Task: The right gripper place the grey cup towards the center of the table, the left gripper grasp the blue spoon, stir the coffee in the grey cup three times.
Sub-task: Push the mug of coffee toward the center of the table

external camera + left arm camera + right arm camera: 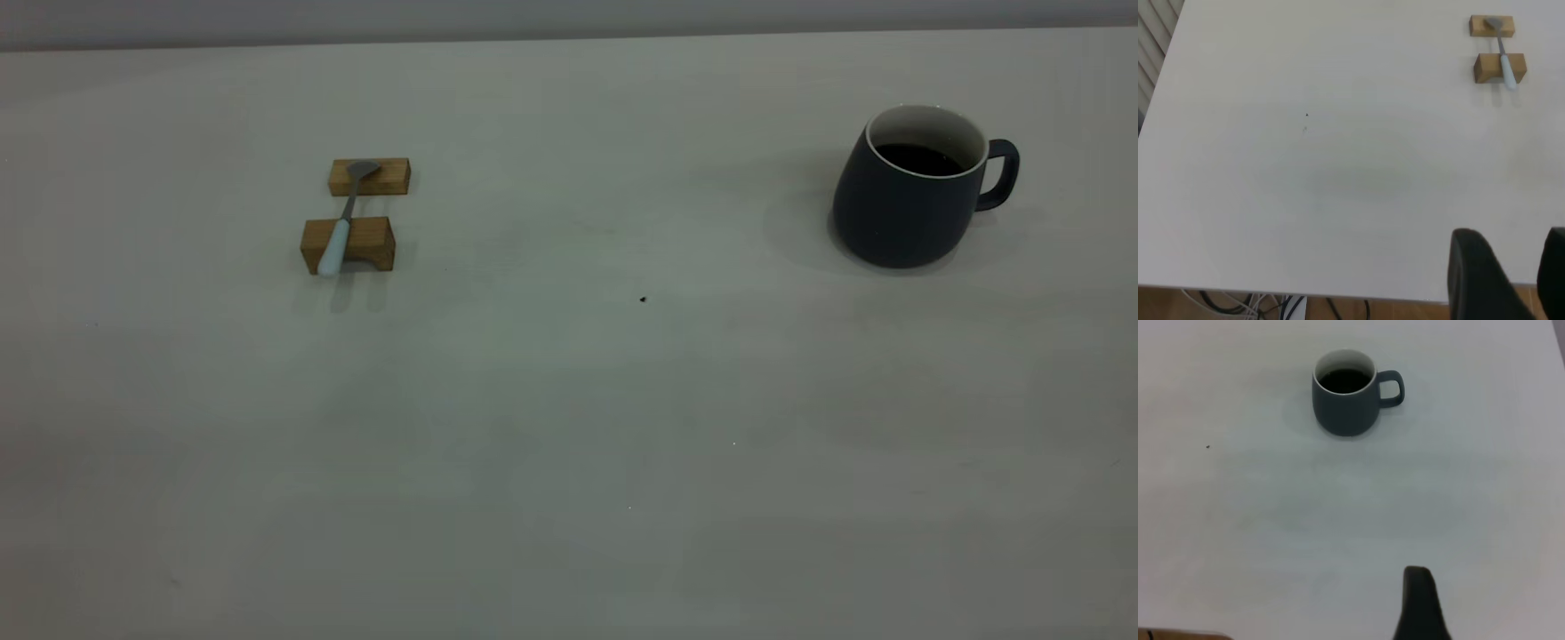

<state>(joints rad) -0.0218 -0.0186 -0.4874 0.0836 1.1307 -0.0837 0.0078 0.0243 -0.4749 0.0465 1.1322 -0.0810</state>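
Note:
The grey cup (907, 200) stands upright at the table's (569, 400) right side, holding dark coffee (920, 158), with its handle turned to the right. In the right wrist view the grey cup (1346, 393) is far from my right gripper (1491, 600). Only one black finger (1418, 603) of that gripper shows, with bare table on both sides of it. The blue spoon (342, 227) lies across two wooden blocks at the left. My left gripper (1511, 233) hangs open and empty near the table's edge, well away from the blue spoon (1503, 60). Neither arm shows in the exterior view.
Two brown wooden blocks (348, 244) (369, 176) carry the spoon. A tiny dark speck (643, 300) lies near the table's middle. Beyond the table's edge, cables (1258, 305) lie on a wooden floor.

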